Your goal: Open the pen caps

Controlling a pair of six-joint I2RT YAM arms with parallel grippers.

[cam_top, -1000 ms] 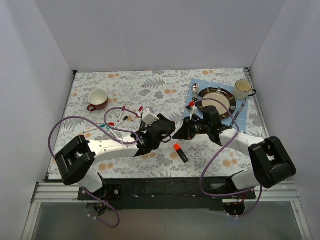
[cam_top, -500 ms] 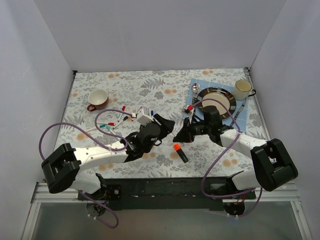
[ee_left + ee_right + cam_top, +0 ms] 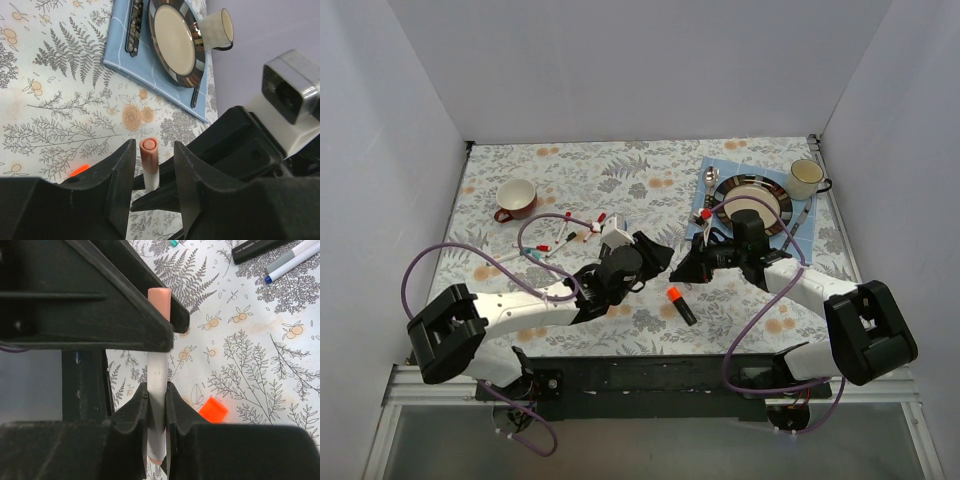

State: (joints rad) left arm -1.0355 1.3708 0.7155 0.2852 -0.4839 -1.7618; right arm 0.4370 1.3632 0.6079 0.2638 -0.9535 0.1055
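Now, w/ right gripper [image 3: 157,396] pinching the pen [image 3: 159,367], we centre left gripper [image 3: 154,159], spread, round pink cap [image 3: 149,148], squeeze, pull straight.

Two claws [image 3: 154,152] [image 3: 157,392], two cups [image 3: 516,198] [image 3: 807,178], one plate [image 3: 728,188], one spoon [image 3: 709,177]

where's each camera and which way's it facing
Top external: above and behind the robot, looking down on the floral table; left arm and right arm show.
Left wrist: on left arm, facing the round dark-rimmed plate; left pincer shows.
Right wrist: on right arm, facing down; right pincer grips a white pink-capped pen.
Both wrist views share that pen.
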